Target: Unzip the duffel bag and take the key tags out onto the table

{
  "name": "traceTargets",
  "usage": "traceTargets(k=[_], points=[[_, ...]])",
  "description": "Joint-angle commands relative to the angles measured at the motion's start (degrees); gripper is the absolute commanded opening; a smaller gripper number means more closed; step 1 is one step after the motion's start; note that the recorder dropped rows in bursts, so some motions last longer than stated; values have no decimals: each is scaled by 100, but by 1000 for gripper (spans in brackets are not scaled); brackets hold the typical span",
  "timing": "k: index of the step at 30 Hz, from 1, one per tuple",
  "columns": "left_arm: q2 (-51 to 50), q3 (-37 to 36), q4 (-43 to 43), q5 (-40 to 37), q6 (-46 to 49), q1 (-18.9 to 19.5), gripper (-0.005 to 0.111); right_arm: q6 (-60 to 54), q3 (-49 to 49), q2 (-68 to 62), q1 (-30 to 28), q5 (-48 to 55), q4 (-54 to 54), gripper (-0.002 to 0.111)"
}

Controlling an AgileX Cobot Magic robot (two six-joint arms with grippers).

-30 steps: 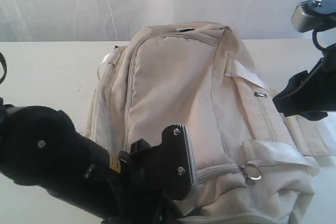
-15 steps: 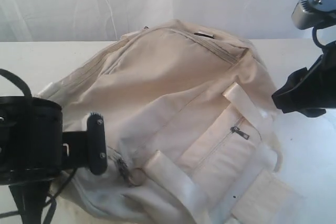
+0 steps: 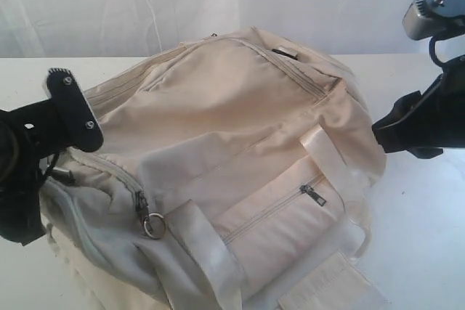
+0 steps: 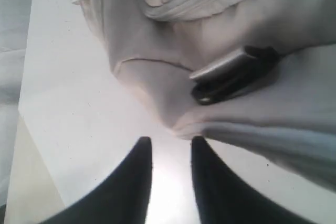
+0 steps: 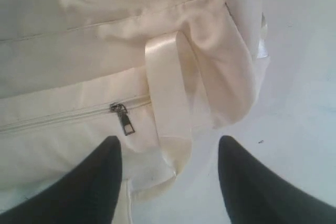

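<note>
Since the long zip at the lower left is already open and no key tags show anywhere, the step in hand is, as I judge it, getting the tags out of the bag. The bag lies across the middle of the exterior view on the white worktop (image 3: 429,252), one end slumped toward the lower left. The left hand (image 4: 170,142), at the left edge of that view, is partly open with nothing between its fingers. It sits just short of the bag's cloth, near a dark buckle (image 4: 233,74). The right hand (image 5: 169,142), at the right edge, is spread wide and empty above a shiny strap (image 5: 168,93) and a small pocket pull (image 5: 125,120). Reach in through the open zip for the tags and let the other hand pin the cloth, so the bag does not drag along. Which compartment holds the tags cannot be told.
</note>
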State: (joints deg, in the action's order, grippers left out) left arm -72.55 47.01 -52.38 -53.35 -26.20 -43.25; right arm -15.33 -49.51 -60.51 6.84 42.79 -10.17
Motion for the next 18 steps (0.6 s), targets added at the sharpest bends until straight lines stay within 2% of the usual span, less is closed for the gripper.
traceTargets(k=[1, 3, 7, 13, 18], points=[[459, -33, 356, -392, -37, 29, 62, 51, 26, 24, 8, -235, -31, 52], [715, -33, 614, -357, -152, 29, 66, 51, 26, 24, 8, -390, -43, 57], [1237, 128, 1405, -349, -586, 29, 66, 60, -69, 4, 8, -831, -43, 67], [1759, 211, 2529, -387, -1138, 29, 66, 217, -936, -702, 8, -713, -43, 68], [1779, -48, 2720, 369, -1852, 29, 66, 217, -1904, -1982, 8, -421, -43, 68]])
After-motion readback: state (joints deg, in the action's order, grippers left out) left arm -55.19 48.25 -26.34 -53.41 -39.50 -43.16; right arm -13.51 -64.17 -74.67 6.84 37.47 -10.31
